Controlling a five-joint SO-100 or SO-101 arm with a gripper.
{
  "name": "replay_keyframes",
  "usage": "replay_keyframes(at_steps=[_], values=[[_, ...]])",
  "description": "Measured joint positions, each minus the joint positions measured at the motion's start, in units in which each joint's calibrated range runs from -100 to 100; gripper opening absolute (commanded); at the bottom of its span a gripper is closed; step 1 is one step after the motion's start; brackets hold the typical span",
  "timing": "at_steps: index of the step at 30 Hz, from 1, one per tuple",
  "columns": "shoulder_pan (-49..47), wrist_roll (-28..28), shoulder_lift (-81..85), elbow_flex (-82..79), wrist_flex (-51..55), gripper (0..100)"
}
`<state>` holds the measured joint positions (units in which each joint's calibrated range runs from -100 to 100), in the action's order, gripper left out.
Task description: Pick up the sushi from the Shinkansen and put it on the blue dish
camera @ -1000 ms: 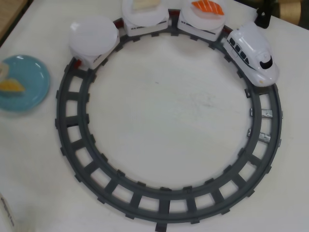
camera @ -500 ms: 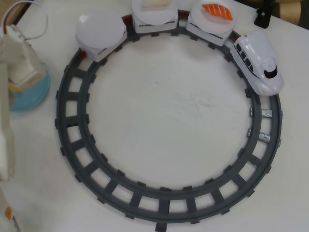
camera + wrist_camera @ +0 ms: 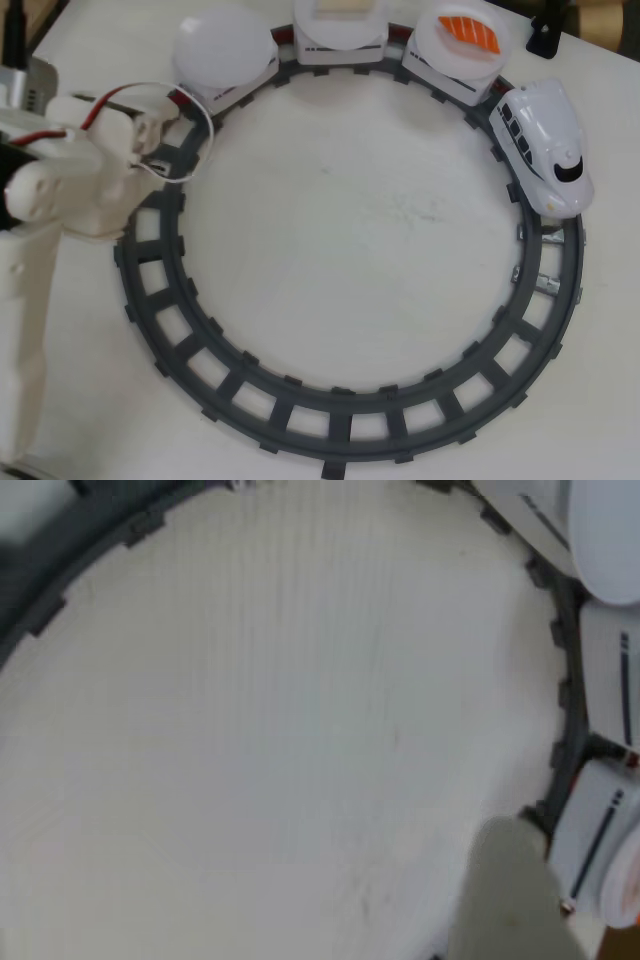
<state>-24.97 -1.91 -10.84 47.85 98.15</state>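
In the overhead view the white Shinkansen (image 3: 543,146) runs on the right side of the grey ring track (image 3: 340,410). It tows three cars along the top. Their white plates carry an orange salmon piece (image 3: 470,32), a pale cream piece (image 3: 340,8) and nothing (image 3: 222,48). My white arm comes in from the lower left, and its gripper (image 3: 152,135) hangs over the track's upper left, beside the empty plate. It hides its own jaws. The blurred wrist view shows one pale finger (image 3: 510,890) above the bare table inside the ring. The blue dish and its sushi are hidden.
A black stand (image 3: 545,35) sits at the top right, beyond the train. The table's edge and a wooden floor show at the top left corner. Red and white wires (image 3: 150,95) loop off the arm above the track.
My arm has swung in from the left, covered the blue dish and its sushi, and reached over the track's upper left. The train and its cars have crept clockwise along the ring.
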Motion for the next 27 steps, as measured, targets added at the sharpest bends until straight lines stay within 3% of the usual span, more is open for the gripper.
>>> replay_keyframes(at_steps=[9,15,22,27], values=[[0.2,0.6,14.3,-19.4,-2.4,19],[0.4,0.6,30.5,-48.3,-15.0,19],[-9.9,0.6,52.1,-80.6,-23.9,19],[-18.5,1.5,58.0,-84.2,-24.0,19]])
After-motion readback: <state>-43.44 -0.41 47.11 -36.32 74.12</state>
